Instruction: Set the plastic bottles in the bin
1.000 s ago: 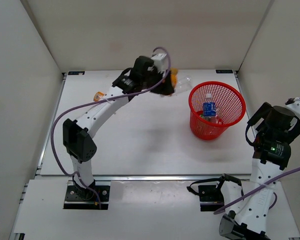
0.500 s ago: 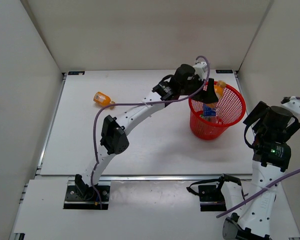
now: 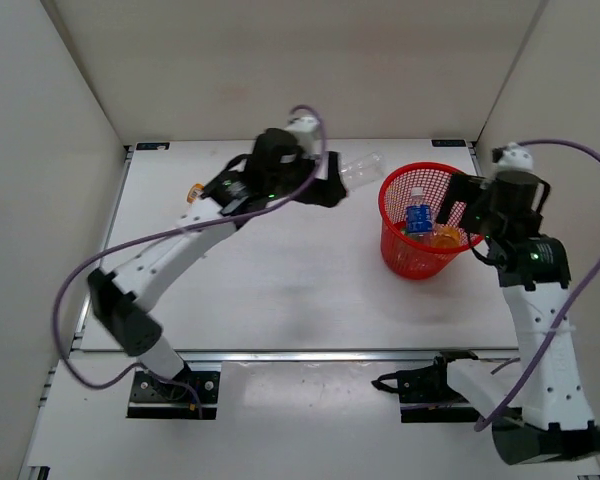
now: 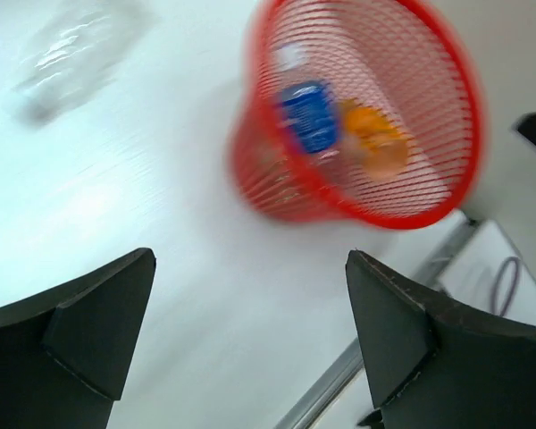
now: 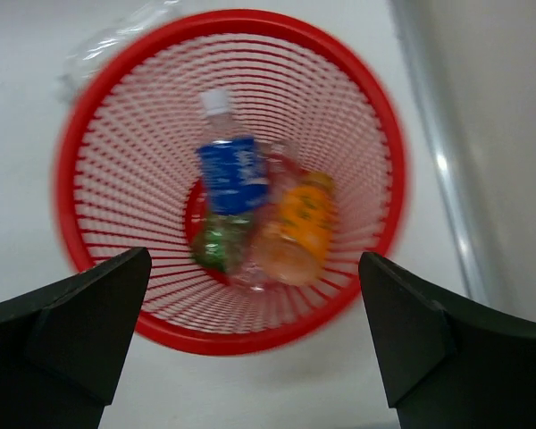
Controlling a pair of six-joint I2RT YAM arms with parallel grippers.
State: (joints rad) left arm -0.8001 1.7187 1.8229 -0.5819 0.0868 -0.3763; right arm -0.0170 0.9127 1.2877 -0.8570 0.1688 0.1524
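The bin (image 3: pixel 458 186) stands at the right of the table, a round red mesh basket. In it lie a blue-labelled bottle (image 5: pixel 232 170), an orange bottle (image 5: pixel 299 223) and a green one (image 5: pixel 213 243). A clear bottle (image 3: pixel 360 168) lies on the table just left of the bin, also seen in the left wrist view as a blurred clear bottle (image 4: pixel 80 49). Another orange bottle (image 3: pixel 194 190) peeks out behind the left arm. My left gripper (image 3: pixel 325 191) hangs open and empty near the clear bottle. My right gripper (image 3: pixel 458 214) hovers open over the bin's right rim.
White walls close in the table on three sides. A metal rail (image 3: pixel 280 353) runs along the near edge, in front of both arm bases. The purple cable (image 3: pixel 90 275) of the left arm loops out to the left.
My left gripper carried an orange bottle over the bin, opened, and has swung back left with nothing in it; the bottle now lies in the bin. My right arm has come in over the bin.
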